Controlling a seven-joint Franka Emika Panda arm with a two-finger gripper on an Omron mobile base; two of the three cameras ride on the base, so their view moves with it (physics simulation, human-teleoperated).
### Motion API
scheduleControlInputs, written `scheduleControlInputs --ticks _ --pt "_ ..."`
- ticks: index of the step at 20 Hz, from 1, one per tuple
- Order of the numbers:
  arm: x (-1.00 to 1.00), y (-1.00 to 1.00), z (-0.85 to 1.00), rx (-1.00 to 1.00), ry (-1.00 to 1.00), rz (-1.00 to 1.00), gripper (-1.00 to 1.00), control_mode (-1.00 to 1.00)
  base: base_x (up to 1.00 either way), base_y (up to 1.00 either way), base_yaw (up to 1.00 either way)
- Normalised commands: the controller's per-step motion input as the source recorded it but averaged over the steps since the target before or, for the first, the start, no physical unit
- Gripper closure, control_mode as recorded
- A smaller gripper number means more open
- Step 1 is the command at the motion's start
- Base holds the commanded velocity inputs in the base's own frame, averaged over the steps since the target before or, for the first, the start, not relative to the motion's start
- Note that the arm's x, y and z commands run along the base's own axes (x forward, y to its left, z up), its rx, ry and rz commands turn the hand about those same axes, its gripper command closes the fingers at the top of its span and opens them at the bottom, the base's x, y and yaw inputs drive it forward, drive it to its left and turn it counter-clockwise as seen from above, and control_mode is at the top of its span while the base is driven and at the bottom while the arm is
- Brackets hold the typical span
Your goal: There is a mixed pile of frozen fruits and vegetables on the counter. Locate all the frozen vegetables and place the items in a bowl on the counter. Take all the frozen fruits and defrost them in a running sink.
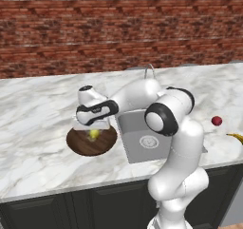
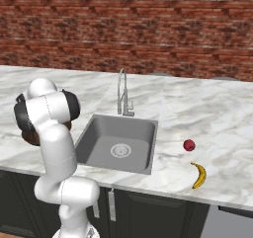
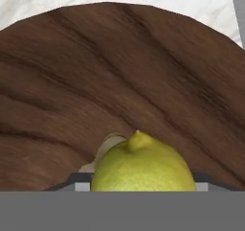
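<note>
My gripper hangs just above the dark brown wooden bowl, shut on the yellow-green oval lemon. In the hand view this oval sits between the jaws over the bowl's grained floor. A pale beige lump peeks out from behind it inside the bowl. The red fruit and the yellow banana lie on the marble counter right of the sink. They also show at the right edge of the left base view, the red fruit above the banana.
The steel sink basin lies directly right of the bowl, partly behind my arm. Its curved chrome faucet stands at the basin's back rim. A brick wall closes off the counter's far side. Dark cabinets run below the front edge.
</note>
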Motion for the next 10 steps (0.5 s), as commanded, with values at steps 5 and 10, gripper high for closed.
scheduleControlInputs --ticks 5,10 --pt "-0.05 0.00 0.00 0.00 0.01 -0.05 -1.00 -1.00 0.00 0.00 0.00" --pt "-0.21 -0.17 0.14 0.07 0.01 -0.11 -1.00 -1.00 0.00 0.00 0.00"
